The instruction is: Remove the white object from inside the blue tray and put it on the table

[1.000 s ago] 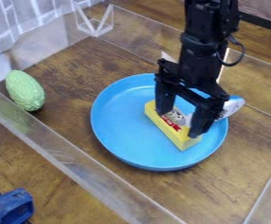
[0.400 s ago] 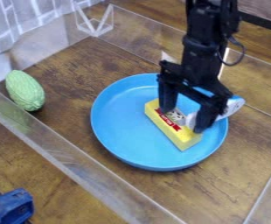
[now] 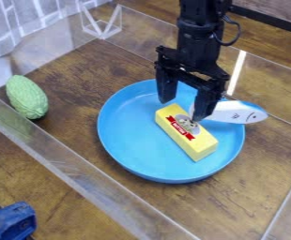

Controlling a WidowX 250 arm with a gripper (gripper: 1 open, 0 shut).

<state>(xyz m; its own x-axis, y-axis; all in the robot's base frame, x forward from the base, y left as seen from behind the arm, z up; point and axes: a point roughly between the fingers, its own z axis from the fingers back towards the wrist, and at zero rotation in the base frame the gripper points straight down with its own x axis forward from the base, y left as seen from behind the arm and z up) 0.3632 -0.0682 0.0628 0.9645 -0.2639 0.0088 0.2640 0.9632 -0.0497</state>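
Observation:
The blue tray [image 3: 126, 141] sits in the middle of the wood-grain table [image 3: 98, 70]. A yellow block with a red-white label [image 3: 189, 130] lies inside it, right of centre. The white object [image 3: 237, 114], with a pale blue end, rests at the tray's right rim, partly over the edge. My black gripper [image 3: 186, 101] points down over the far part of the tray, open, with nothing between its fingers. Its fingertips hang just above the far end of the yellow block, left of the white object.
A green oval object [image 3: 26, 97] lies at the left, beyond a clear acrylic panel [image 3: 60, 155] that borders the table. Another clear panel runs along the back. A blue item [image 3: 7, 225] shows at the bottom left corner.
The gripper has moved up and to the left in the picture, off the tray's right side. The white object it was covering is now in plain view. It stays open.

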